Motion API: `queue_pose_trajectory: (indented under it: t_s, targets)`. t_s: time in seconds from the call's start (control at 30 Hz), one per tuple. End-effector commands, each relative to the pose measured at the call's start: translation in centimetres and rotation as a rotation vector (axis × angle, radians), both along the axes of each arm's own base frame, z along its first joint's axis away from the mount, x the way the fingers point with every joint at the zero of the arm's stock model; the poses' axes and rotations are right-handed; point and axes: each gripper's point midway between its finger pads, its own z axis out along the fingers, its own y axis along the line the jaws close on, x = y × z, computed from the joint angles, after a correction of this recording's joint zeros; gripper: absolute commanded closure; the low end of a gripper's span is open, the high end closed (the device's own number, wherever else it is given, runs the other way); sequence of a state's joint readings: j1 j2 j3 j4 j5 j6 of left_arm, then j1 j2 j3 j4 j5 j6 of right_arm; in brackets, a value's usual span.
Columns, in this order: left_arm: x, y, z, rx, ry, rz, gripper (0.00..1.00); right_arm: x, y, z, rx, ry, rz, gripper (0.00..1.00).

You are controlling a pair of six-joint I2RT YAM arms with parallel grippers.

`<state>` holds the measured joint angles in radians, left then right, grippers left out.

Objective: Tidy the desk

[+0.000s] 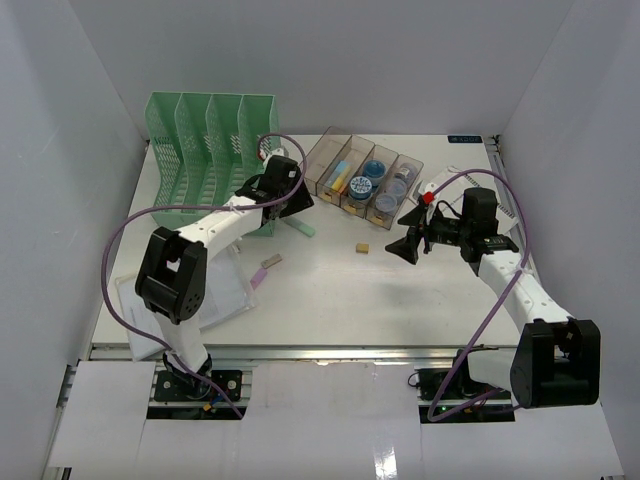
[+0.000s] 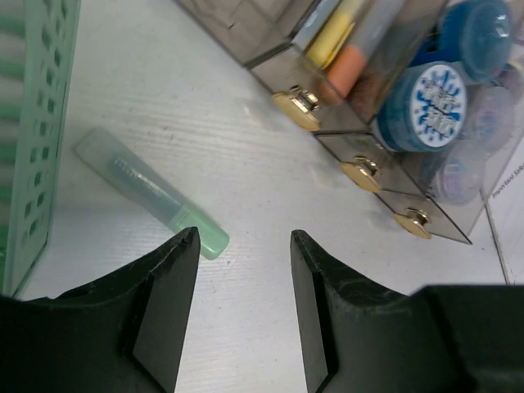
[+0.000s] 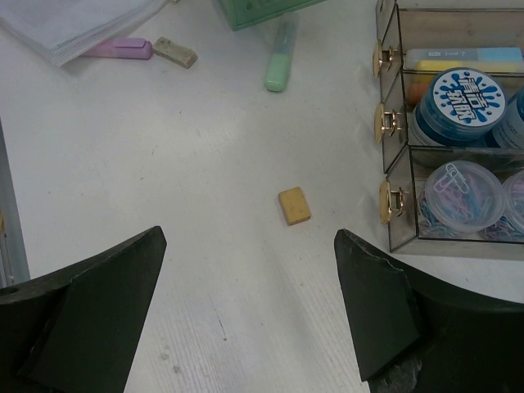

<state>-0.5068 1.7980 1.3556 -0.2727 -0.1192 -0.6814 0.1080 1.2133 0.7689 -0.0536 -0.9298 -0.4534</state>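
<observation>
The white desk point(image 1: 330, 295) carries loose items. A green marker point(image 2: 151, 192) lies beside the green file rack point(image 2: 33, 123), just ahead of the left fingertip of my left gripper point(image 2: 244, 237), which is open and empty. A small tan eraser point(image 3: 294, 205) lies on bare desk ahead of my right gripper point(image 3: 250, 237), which is wide open with nothing in it. In the top view the left gripper point(image 1: 292, 200) hovers between the rack point(image 1: 210, 150) and the clear tray point(image 1: 362, 175); the right gripper point(image 1: 410, 243) is right of the eraser point(image 1: 363, 247).
The tray point(image 3: 393, 131) has gold knobs and holds highlighters, blue-lidded tubs and paper clips. A pink highlighter point(image 3: 123, 49) and a grey eraser point(image 3: 176, 51) lie by a stack of papers point(image 1: 200, 290) at the near left. A white sheet point(image 1: 440, 185) lies right of the tray.
</observation>
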Motion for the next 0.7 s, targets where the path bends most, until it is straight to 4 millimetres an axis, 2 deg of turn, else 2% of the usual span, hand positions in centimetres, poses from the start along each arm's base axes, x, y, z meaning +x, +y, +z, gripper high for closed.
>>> queue_pose_trajectory:
  t_s: [0.0,0.17,0.33,0.4,0.67]
  targets:
    - [-0.1,0.6,-0.8,-0.041,0.096,0.156,0.41,0.3,-0.4,-0.2,-0.003,-0.008,-0.011,0.10]
    - [0.2,0.9,-3.5,0.002,0.169,0.203,0.40,0.4,-0.5,-0.2,-0.003,-0.009,-0.014,0.10]
    - [1.0,0.3,-5.0,0.022,0.218,0.215,0.40,0.4,-0.5,-0.2,-0.003,-0.009,-0.016,0.10]
    - [1.0,0.3,-6.5,0.054,0.263,0.218,0.40,0.4,-0.5,-0.2,-0.005,-0.010,-0.019,0.10]
    - [1.3,0.2,-8.7,0.139,0.313,0.218,0.39,0.5,-0.6,-0.1,-0.006,-0.014,-0.023,0.10]
